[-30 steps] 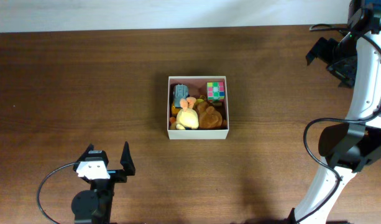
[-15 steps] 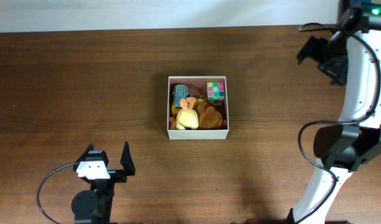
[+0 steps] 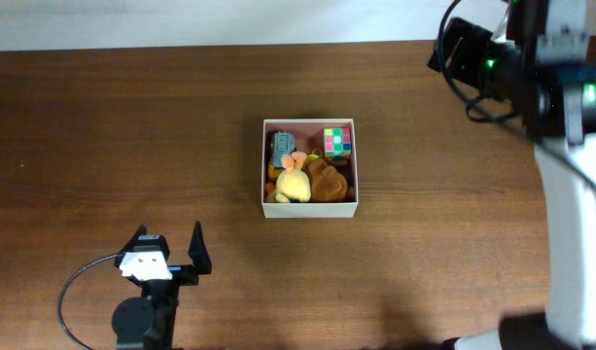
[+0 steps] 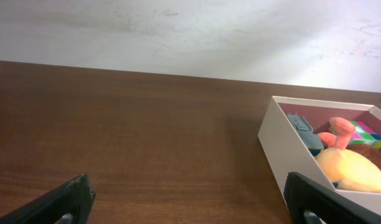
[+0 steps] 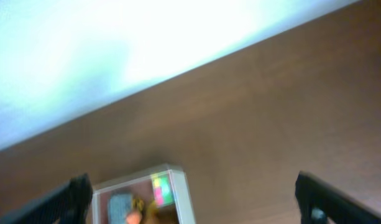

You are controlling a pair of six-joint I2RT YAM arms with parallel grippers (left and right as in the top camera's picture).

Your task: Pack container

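Right arm (image 3: 570,194) higher now; brown wooden table (image 3: 132,146), white wall (image 3: 181,19) beyond.

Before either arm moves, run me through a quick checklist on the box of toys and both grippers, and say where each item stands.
1. The left gripper is open and empty: ok.
2. The right gripper is open and empty, jaws wide in its wrist view: ok.
3. The container sits upright on the table, apart from both grippers: ok.
4. The colourful cube, yellow plush, brown plush and grey toy lie inside the walls: ok.
5. Nothing pokes above the rim: cannot tell.
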